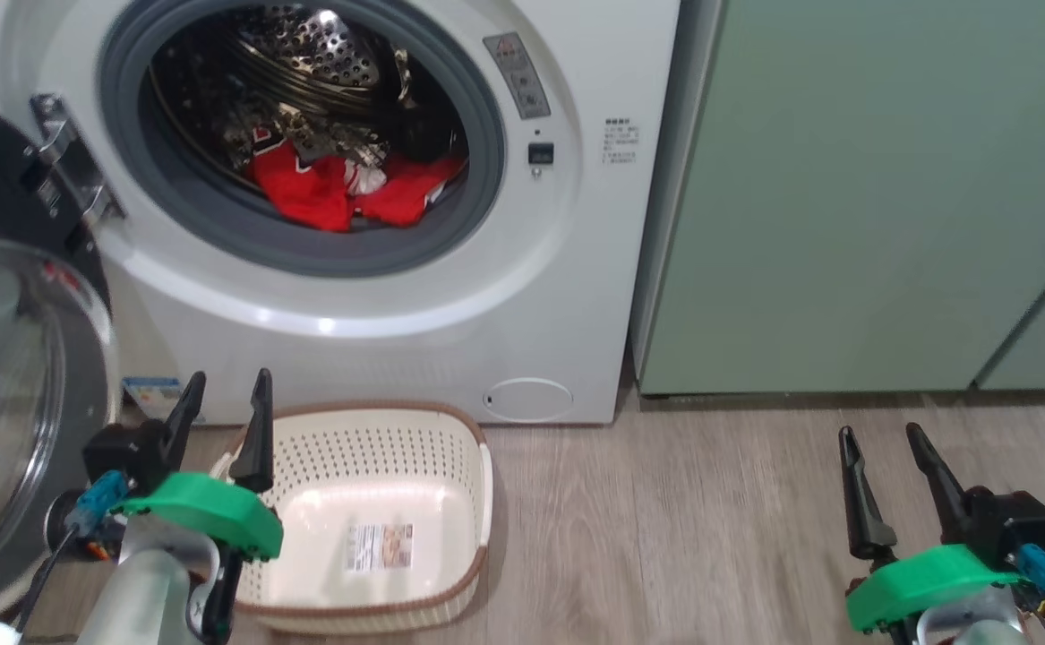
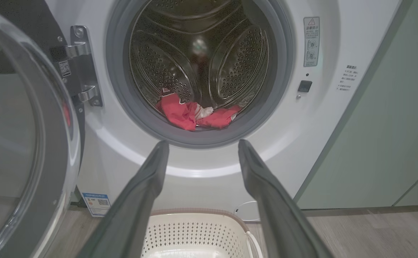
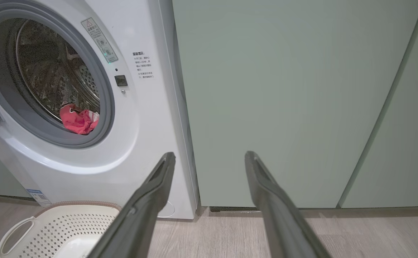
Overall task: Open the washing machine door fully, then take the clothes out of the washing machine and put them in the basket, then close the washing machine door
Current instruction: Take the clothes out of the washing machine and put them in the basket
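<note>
The white washing machine (image 1: 450,296) stands with its door (image 1: 3,403) swung wide to the left, black rim and glass bowl facing me. Red clothes (image 1: 343,188) with white patches lie at the bottom front of the drum, also in the left wrist view as clothes (image 2: 194,114) and in the right wrist view as clothes (image 3: 78,120). The cream basket (image 1: 450,439) sits empty on the floor before the machine. My left gripper (image 1: 225,394) is open, hovering over the basket's left rim. My right gripper (image 1: 883,439) is open, far right, above bare floor.
Pale green cabinets (image 1: 871,197) stand right of the machine. Wood-look floor (image 1: 665,520) stretches between the basket and my right gripper. The door's metal hinge (image 1: 70,161) sits at the left of the drum opening. A blue sticker (image 2: 96,202) is low on the machine's front.
</note>
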`<state>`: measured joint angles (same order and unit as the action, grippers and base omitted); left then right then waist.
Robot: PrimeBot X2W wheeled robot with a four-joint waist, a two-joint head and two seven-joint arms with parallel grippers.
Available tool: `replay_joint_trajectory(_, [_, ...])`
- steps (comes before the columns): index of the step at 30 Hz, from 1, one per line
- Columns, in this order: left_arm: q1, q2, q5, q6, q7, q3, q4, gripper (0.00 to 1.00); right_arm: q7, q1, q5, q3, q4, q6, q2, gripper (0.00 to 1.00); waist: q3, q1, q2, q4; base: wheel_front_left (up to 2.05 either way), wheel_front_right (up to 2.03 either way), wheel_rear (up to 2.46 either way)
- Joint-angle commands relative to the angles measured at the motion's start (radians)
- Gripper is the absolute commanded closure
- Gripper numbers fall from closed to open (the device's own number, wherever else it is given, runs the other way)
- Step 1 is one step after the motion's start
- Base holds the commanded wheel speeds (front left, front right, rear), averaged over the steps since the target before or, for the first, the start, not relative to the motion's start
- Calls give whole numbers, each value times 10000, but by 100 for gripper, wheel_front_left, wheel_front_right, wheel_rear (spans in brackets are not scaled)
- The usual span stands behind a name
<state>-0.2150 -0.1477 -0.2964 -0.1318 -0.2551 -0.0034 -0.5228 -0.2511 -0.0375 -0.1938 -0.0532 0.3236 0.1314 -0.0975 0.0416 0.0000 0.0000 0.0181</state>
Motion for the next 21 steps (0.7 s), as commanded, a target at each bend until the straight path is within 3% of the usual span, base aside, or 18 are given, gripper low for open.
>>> replay_joint_trajectory(1, [-566,-166,135,12,-67,446,362,0,-107,-206,19,-176,-312,-7,-49,0,-11,0,0,14,151,-151,0])
replay_joint_trajectory(9, [-529,-30,593,12,-67,547,290,0,-107,-255,2,-193,-303,-7,-36,0,-42,0,0,50,90,-90,0])
replay_joint_trajectory(21, [-1138,139,1160,175,-67,465,-1014,0,-107,-344,-8,-429,-268,-7,-63,0,-279,0,0,-201,0,0,0])
